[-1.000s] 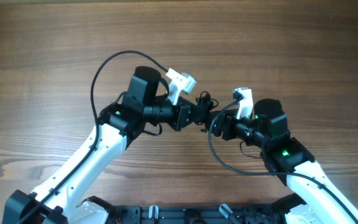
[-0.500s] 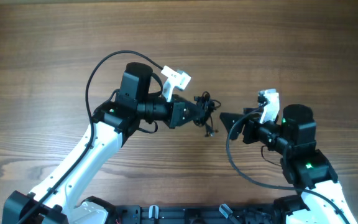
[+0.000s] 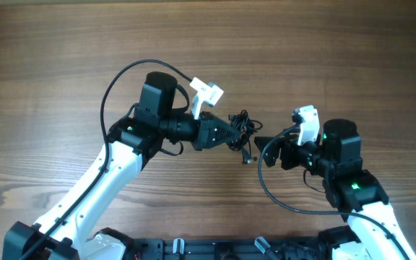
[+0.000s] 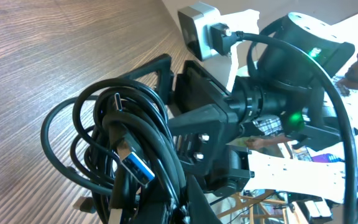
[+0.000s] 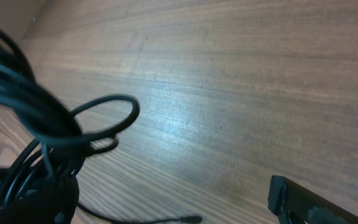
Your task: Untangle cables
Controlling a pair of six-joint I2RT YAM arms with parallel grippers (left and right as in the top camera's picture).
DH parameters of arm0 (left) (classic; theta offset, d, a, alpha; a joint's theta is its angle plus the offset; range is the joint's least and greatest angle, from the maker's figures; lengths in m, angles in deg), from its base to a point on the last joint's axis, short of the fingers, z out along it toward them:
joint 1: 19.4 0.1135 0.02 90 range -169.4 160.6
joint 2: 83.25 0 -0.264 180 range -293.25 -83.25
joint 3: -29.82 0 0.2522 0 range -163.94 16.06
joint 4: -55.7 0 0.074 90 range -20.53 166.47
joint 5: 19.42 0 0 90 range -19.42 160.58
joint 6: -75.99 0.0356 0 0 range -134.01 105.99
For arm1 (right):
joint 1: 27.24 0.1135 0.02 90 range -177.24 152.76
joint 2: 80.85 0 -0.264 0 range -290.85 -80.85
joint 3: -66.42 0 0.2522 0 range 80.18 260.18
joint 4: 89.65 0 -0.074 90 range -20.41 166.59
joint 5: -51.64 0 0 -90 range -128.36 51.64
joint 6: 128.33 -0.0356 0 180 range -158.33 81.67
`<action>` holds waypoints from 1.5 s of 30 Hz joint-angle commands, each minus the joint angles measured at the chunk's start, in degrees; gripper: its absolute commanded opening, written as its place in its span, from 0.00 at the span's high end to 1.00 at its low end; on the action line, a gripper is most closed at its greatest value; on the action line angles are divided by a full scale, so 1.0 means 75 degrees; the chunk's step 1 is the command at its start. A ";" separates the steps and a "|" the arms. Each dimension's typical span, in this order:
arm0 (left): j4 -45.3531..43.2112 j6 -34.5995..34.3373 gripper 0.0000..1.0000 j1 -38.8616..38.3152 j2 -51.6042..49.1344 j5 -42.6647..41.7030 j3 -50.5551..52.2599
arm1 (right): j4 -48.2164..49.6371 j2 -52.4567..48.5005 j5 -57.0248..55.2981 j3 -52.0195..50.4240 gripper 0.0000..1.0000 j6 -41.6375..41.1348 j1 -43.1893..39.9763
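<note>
Wood table (image 3: 49, 43) fills the overhead view. My left arm (image 3: 114, 166) reaches in from the lower left, and my right arm (image 3: 352, 191) comes in from the lower right. Both point toward the middle of the table. A thick wire (image 3: 111, 94) loops over the left arm up to its white camera block.

The left gripper (image 3: 238, 134) is clenched on the cables (image 3: 243, 121). The pinch point itself is hidden under the bundle in the left wrist view, but the bundle sits right at the fingertips.

The right gripper (image 3: 260, 142) is released, jaws spread, nothing between them. It sits just beside the bundle on its right and I see no contact. In the right wrist view both fingers show, at the bottom left and bottom right.

The cables (image 4: 129, 149) are a tangled wad of thin black loops near table centre, between the two grippers. The wad hangs well above the wood. The right wrist view shows the loops (image 5: 42, 124) blurred at the left edge.

A blue plug (image 4: 138, 168) sticks out of the middle of the wad. One loose end (image 3: 245, 157) trails down from the bundle toward the front edge
</note>
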 commanded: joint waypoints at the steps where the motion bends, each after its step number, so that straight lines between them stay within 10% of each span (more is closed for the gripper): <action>1: -0.0125 -0.0449 0.96 0.0012 0.0134 -0.0242 -0.0041 | 0.0332 -0.0291 -0.0047 0.0085 0.00 0.0096 -0.0017; 28: -0.0189 -0.0286 0.96 -0.0545 0.0134 -0.0697 -0.0041 | 0.2821 -0.1107 -0.1303 0.0093 0.00 -0.3506 -0.0580; 38: -0.0169 0.1341 0.96 -0.0545 0.0134 -0.0609 -0.0041 | 0.2579 -0.1107 0.2532 0.0090 0.01 -0.3022 -0.2538; 45: -0.0146 0.2984 0.96 -0.0545 0.0131 0.0341 -0.0041 | 0.1623 -0.1110 0.3981 0.0090 0.23 -0.1973 -0.2378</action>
